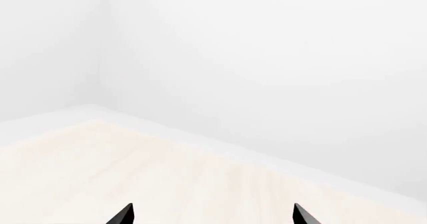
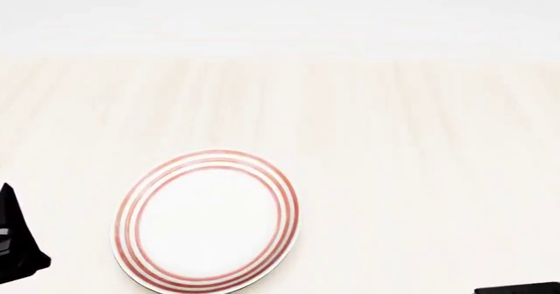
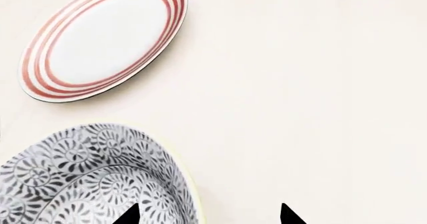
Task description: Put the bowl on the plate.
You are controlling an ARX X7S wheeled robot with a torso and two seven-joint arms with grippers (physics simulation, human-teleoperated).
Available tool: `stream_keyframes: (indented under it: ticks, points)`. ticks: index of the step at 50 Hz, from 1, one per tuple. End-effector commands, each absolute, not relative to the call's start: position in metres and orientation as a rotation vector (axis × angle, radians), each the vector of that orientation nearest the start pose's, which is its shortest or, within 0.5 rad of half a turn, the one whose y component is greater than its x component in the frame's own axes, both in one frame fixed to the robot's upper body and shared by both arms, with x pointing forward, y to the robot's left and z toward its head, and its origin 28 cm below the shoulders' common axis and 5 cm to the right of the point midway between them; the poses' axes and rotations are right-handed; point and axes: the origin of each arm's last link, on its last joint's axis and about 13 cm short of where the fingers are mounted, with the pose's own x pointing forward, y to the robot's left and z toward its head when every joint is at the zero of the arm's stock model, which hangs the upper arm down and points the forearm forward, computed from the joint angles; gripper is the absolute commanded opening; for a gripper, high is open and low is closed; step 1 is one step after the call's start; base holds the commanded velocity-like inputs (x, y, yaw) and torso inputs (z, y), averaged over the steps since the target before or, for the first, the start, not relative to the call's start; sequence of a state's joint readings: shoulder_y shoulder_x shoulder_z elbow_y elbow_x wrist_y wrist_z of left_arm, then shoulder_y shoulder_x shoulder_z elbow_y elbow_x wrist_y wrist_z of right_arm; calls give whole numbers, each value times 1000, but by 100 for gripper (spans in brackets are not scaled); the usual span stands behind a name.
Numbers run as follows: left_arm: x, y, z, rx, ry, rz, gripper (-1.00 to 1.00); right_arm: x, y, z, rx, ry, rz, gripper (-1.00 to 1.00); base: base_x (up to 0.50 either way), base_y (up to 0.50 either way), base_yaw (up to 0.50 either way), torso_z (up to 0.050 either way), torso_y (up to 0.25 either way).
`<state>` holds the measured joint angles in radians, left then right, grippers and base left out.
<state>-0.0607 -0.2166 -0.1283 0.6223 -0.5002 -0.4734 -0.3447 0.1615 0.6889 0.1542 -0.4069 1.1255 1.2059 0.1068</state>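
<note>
The plate (image 2: 208, 221), white with red rings round its rim, lies empty on the pale wooden table near the front left in the head view; it also shows in the right wrist view as the plate (image 3: 103, 39). The bowl (image 3: 93, 179), white with dense dark floral pattern and a pale yellowish rim, appears only in the right wrist view, standing on the table apart from the plate. My right gripper (image 3: 208, 215) is open above the bowl's rim, one fingertip over the inside, the other over bare table. My left gripper (image 1: 212, 215) is open over bare table.
The pale wooden table (image 2: 394, 143) stretches back to a white wall. In the left wrist view the table's far edge (image 1: 220, 144) meets white walls at a corner. A dark part of the left arm (image 2: 18, 241) and of the right arm (image 2: 520, 289) show at the head view's lower edge.
</note>
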Motion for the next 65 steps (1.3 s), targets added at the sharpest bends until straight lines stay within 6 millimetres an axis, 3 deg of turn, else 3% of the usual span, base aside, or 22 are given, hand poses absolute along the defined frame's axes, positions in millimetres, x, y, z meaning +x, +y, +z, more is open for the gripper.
stream_keyframes:
  ticks: [1,18,19,25,29,35,39,45,50,55,65]
  points:
    - [201,242,132,-233,-181,185,100,193,-198,109,133,676,374,100,0,0,0,0,0]
    - [202,243,132,-236,-181,186,100,195,-191,95,137,729,441,100,0,0,0,0,0]
    - [202,243,132,-237,-180,185,100,196,-191,95,142,729,440,-100,0,0,0,0,0]
    - [201,243,132,-238,-181,185,100,192,-188,97,126,713,455,-100,0,0,0,0,0]
    - [202,243,133,-239,-180,185,100,186,-184,111,99,637,455,-100,0,0,0,0,0]
    - [201,243,133,-236,-181,182,100,177,-177,152,73,405,438,-100,0,0,0,0,0]
    - [201,243,133,-236,-181,181,100,173,-172,186,51,148,395,-100,0,0,0,0,0]
    - [202,243,133,-235,-181,180,100,167,-154,217,-135,-124,342,-100,0,0,0,0,0]
    - [202,243,134,-236,-183,178,100,166,-149,236,-67,-226,344,-100,0,0,0,0,0]
    - [202,243,134,-236,-182,178,100,172,-151,242,4,-224,253,-100,0,0,0,0,0]
    - [202,245,135,-241,-184,183,100,222,-155,232,141,-71,156,-100,0,0,0,0,0]
